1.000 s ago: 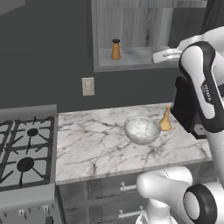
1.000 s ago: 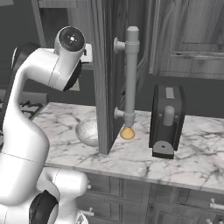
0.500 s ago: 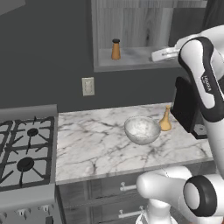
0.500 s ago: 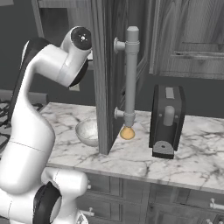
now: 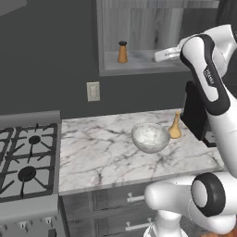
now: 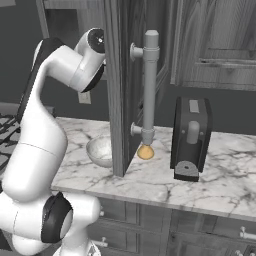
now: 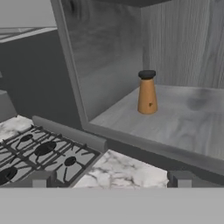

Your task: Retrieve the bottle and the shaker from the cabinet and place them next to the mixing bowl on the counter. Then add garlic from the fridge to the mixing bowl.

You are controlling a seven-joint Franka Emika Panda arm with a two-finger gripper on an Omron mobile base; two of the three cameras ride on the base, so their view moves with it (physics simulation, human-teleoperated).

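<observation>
Gripper (image 7: pixel 109 179) is standing wide apart, holding nothing, its tips half cut off at the hand view's bottom. Shaker (image 7: pixel 147 92) is standing upright on the cabinet (image 5: pixel 139 67) shelf. Bottle (image 5: pixel 175 126) is sitting on the tabletop (image 5: pixel 102 152) just beside the mixing bowl (image 5: pixel 150 137) (cabinet door hiding part of both from the right). Arm lettering is unreadable.

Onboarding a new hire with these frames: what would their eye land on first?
Probably the white arm reaching up to the cabinet, its open gripper pointed at the lone orange-brown shaker standing upright on the shelf. Next, the mixing bowl on the marble counter, with the golden bottle already standing right beside it.
</observation>
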